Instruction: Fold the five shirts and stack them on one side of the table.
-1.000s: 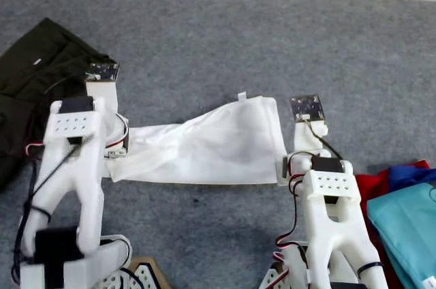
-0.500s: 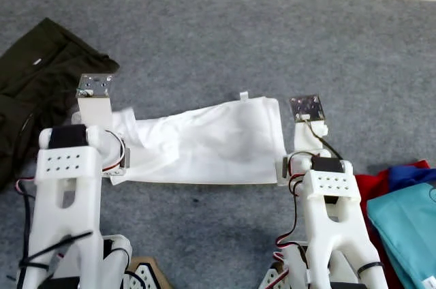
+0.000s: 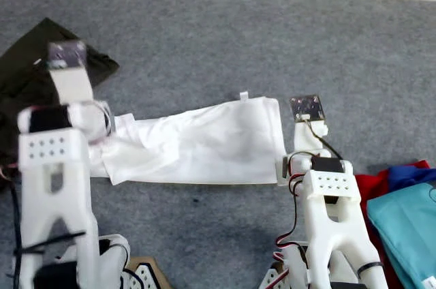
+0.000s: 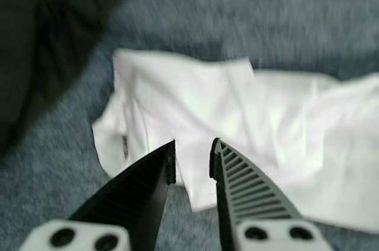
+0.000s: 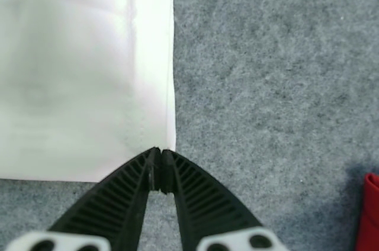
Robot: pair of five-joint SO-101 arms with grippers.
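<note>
The left gripper point(image 4: 192, 155) hangs over the white shirt point(image 4: 237, 109), above its end that lies nearest the dark shirt point(image 4: 35, 38). Its two jaws stand a little apart, with nothing between them, and the cloth shows through the gap. The right gripper point(image 5: 160, 155) is at the opposite end of the white shirt point(image 5: 77, 73), at the corner on the arms' side. There its jaws are pressed together, and they seem to pinch the hem at that corner.

The white shirt point(image 3: 204, 142) lies spread out on the grey table point(image 3: 204, 43), as a long band from one arm to the other. At the right gripper's end it is flat and smooth, with a straight hem. At the left gripper's end it is bunched, with soft folds and one edge turned over. A small tab sticks out from its far edge.

The dark shirt point(image 3: 24, 74) lies crumpled beyond the bunched end. A teal shirt point(image 3: 405, 224) lies well apart from the smooth end, on top of a red shirt point(image 3: 375, 183) and a blue shirt point(image 3: 409, 174).
</note>
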